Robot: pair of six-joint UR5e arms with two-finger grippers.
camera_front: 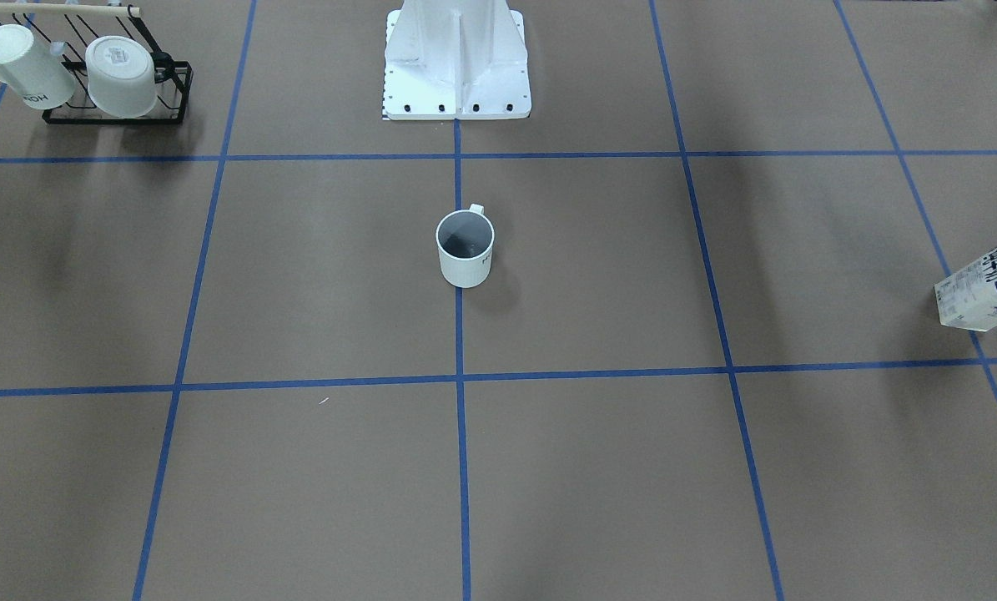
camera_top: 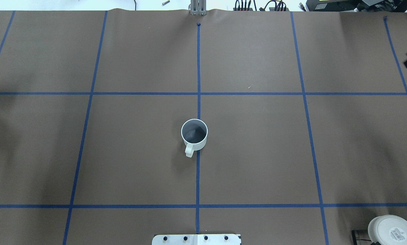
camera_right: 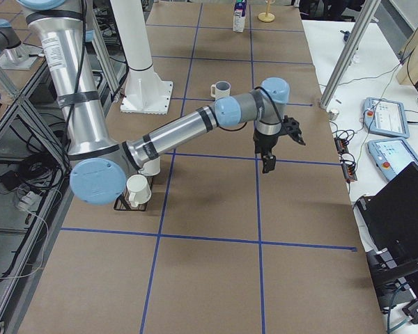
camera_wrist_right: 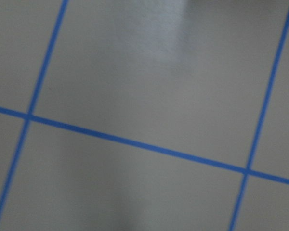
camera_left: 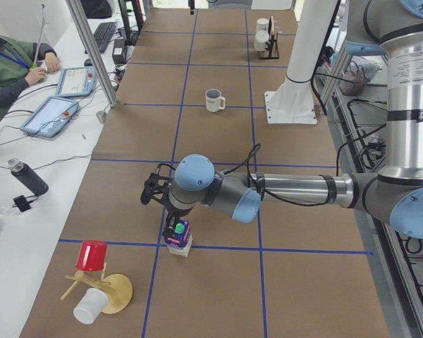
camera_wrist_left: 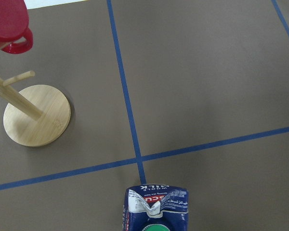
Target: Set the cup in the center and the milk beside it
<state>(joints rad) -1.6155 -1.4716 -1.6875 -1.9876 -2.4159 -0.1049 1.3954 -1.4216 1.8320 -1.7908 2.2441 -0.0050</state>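
Observation:
The cup [camera_front: 465,249] stands upright on the middle blue line in the center of the brown surface, and also shows in the overhead view [camera_top: 194,134]. The milk [camera_left: 178,237] stands upright far out on the robot's left, on a tape crossing, and shows at the front-facing view's right edge [camera_front: 989,284]. My left gripper [camera_left: 172,222] hangs just above the carton's top. The left wrist view looks down on the carton [camera_wrist_left: 155,209] and shows no fingers. My right gripper [camera_right: 267,162] hangs over bare table, apart from the cup. I cannot tell whether either gripper is open.
A black rack [camera_front: 118,83] holds white cups at the robot's right rear. A wooden mug tree [camera_wrist_left: 36,113] with a red cup [camera_left: 92,255] and a white cup hanging on it [camera_left: 90,306] stands near the milk. The robot's base [camera_front: 456,67] is behind the cup.

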